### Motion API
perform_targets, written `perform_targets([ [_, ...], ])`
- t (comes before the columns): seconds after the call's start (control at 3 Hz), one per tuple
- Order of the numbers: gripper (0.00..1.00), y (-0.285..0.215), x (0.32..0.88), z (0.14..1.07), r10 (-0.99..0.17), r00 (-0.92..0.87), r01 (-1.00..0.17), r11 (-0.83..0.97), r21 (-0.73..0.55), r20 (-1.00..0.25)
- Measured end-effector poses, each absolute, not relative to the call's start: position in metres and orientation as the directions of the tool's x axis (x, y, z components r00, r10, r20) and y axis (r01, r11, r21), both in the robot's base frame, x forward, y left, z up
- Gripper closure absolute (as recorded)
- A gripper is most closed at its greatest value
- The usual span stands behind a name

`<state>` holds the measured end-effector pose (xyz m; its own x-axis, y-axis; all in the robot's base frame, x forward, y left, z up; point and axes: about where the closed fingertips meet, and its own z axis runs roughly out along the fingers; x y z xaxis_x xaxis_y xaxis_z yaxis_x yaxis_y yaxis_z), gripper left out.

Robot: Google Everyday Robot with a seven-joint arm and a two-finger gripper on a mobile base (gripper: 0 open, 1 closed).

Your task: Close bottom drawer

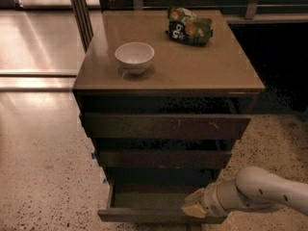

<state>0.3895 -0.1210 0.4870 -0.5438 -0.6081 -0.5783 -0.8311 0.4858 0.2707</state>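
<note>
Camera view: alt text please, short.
The bottom drawer of a dark cabinet stands pulled open, the gripper at the right end of its front. A white bowl and a green snack bag sit on top.

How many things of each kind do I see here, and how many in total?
Drawers: 3 (top drawer, middle drawer, bottom drawer, pulled out)
Bowls: 1 (white bowl on the cabinet top)
Snack bags: 1 (green snack bag on the cabinet top)
Grippers: 1 (gripper at the bottom drawer's front, right end)
Total: 6
</note>
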Motion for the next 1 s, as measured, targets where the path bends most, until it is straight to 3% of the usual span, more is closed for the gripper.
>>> perform_targets([
  [0.33, 0.85, -0.1210, 0.3895, 0.4870, -0.608, -0.544, -0.831, 0.486, 0.271, -0.578],
  [0.67, 1.00, -0.1209, 0.3894, 0.4870, -0.608, -0.544, -0.831, 0.486, 0.271, -0.578],
  [1.0, 1.00, -0.1209, 0.3894, 0.4870, -0.608, -0.544, -0.831, 0.486, 0.271, -0.578],
])
